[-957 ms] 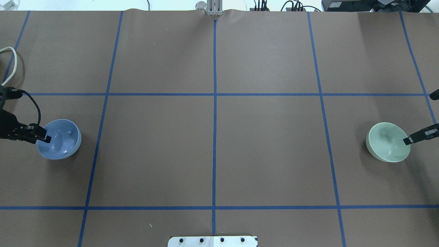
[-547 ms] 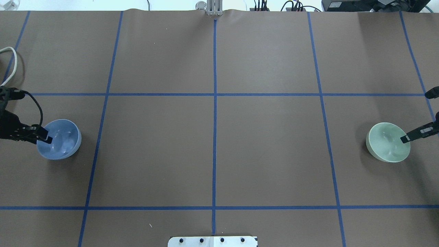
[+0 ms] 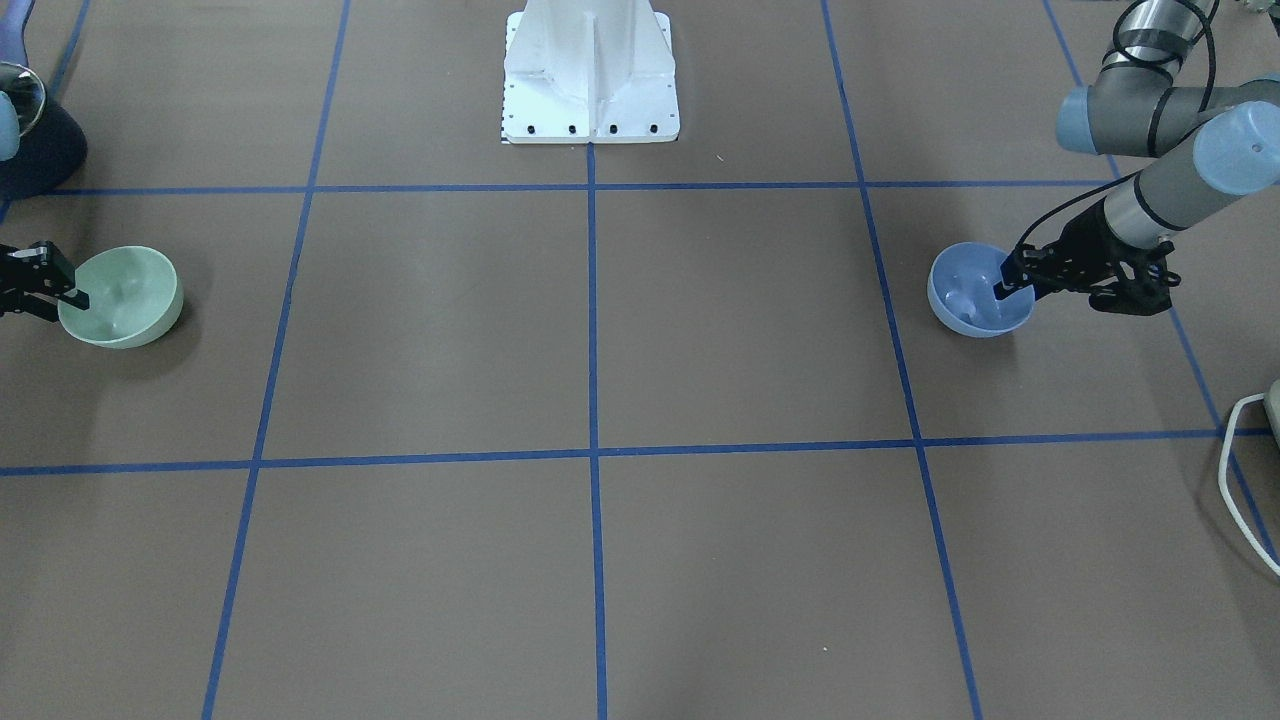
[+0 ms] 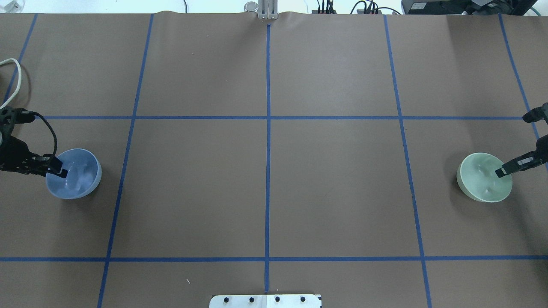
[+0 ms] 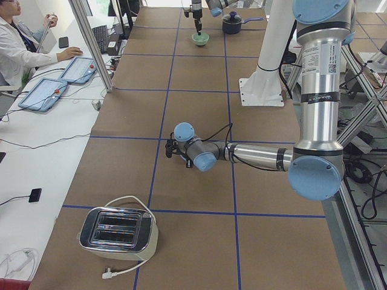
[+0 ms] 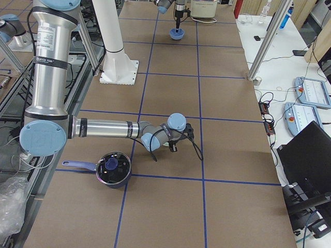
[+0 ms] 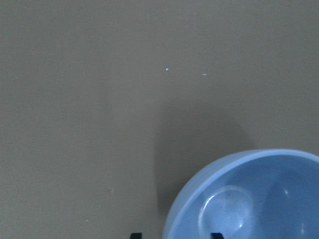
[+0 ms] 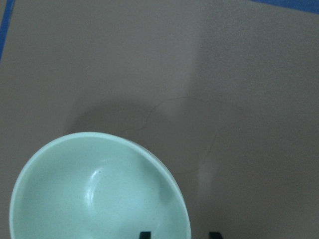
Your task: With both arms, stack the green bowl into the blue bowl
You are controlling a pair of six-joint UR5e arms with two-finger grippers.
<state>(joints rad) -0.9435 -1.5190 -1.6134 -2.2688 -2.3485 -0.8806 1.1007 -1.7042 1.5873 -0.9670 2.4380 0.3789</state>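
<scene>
Paper (image 4: 334,179), brown with blue tape gridlines (image 4: 268,171), carries green bowl (image 4: 481,182) and toaster (image 5: 119,234).

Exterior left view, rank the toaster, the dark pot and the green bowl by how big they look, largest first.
1. toaster, by far, though it is nearest the camera.
2. dark pot, counting its handle.
3. green bowl, only slightly smaller; both are far off, so that order is unsure.

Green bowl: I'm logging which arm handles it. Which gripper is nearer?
Right. The right gripper straddles the green bowl's rim; the left gripper is across the table, at the blue bowl.
</scene>
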